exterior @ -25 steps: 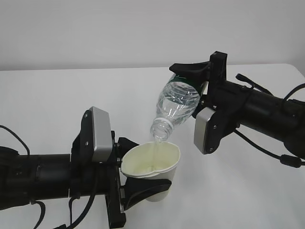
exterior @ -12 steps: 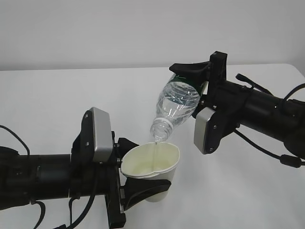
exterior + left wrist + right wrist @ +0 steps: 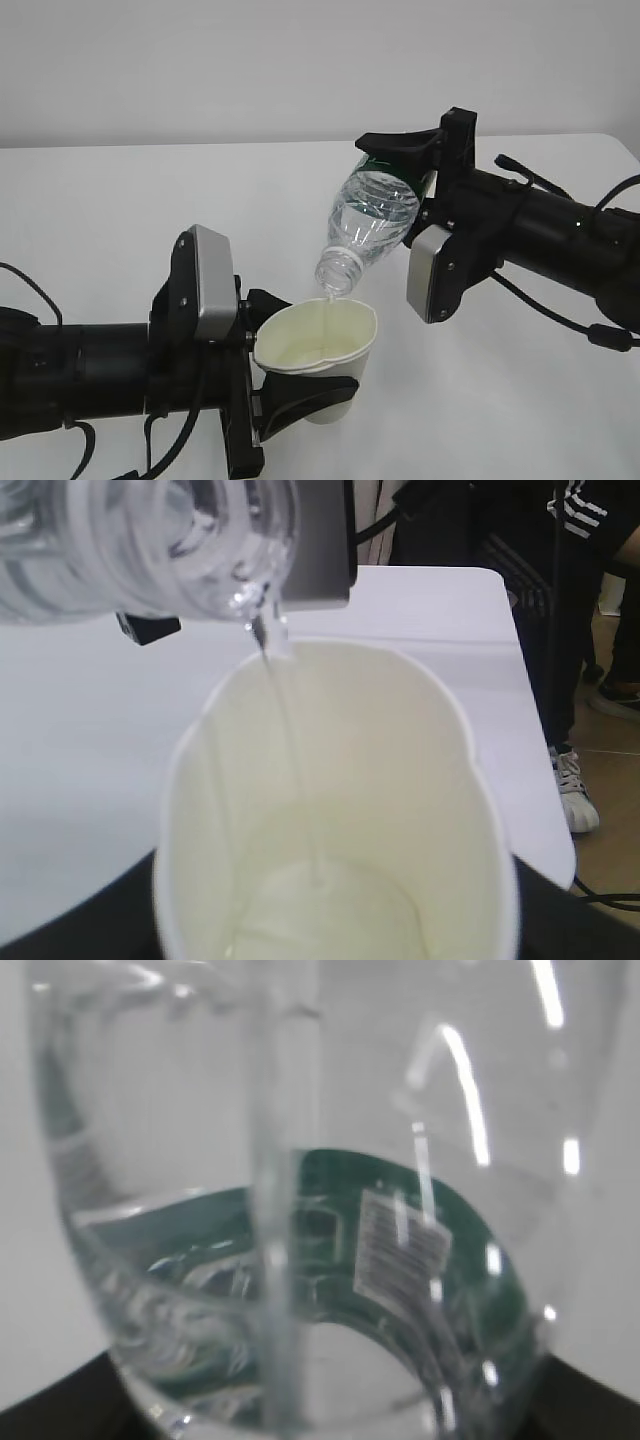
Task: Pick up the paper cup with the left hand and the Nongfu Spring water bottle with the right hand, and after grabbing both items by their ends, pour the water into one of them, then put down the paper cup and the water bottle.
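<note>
Pouring is the step we are in right now. Our right hand (image 3: pixel 400 150) holds the bottle (image 3: pixel 368 222) by its bottom end, with its fingers closed around the green label part, and the bottle is tipped so its open neck points down and to the left. Our left hand (image 3: pixel 300 385) holds the cup (image 3: pixel 318 358) from the side, high on its wall, with one finger on each side of it — the squeeze has bent the rim out of round. The cup sits just under the bottle's neck, a little above the white table (image 3: pixel 120 200), with a small gap between neck and rim. A thin stream of water (image 3: pixel 283 710) runs from the neck down into the cup, and in the left wrist view we can see it land in a shallow pool at the bottom. The cup looks far from full. In the right wrist view we look along the bottle from its bottom end and see some water left inside, lying against the low side. We think the next move is to keep both hands steady until enough water is in the cup. Then the right hand should turn the bottle back upright so the stream stops. After that, both hands need to go down and set the cup and the bottle on the table, well apart — gently, because the soft cup could spill if we squeeze harder or tip it.
</note>
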You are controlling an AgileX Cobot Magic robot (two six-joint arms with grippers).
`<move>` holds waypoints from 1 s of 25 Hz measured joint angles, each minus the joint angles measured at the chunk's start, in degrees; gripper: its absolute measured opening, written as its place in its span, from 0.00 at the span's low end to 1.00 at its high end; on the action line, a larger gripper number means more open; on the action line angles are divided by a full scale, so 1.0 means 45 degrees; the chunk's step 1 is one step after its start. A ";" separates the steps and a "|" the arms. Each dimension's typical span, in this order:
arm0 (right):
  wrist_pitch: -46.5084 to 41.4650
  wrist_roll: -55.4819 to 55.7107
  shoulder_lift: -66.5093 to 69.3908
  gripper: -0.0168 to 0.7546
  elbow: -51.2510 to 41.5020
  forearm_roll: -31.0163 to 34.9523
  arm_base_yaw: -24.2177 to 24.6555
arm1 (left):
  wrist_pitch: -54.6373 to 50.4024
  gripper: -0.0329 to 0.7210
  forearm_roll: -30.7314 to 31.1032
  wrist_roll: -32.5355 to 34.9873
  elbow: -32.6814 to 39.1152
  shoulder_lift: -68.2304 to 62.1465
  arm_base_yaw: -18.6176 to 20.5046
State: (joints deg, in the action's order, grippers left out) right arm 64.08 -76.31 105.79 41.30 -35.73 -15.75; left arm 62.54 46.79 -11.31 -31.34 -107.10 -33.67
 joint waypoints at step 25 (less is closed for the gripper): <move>0.0000 -0.0262 0.0000 0.62 0.0000 0.0000 0.0000 | -0.0072 0.60 0.0000 0.0000 0.0000 0.0000 0.0000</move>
State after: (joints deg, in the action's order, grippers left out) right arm 64.08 -77.49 105.79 41.30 -35.73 -15.75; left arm 62.21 46.79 -11.31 -31.34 -107.10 -33.67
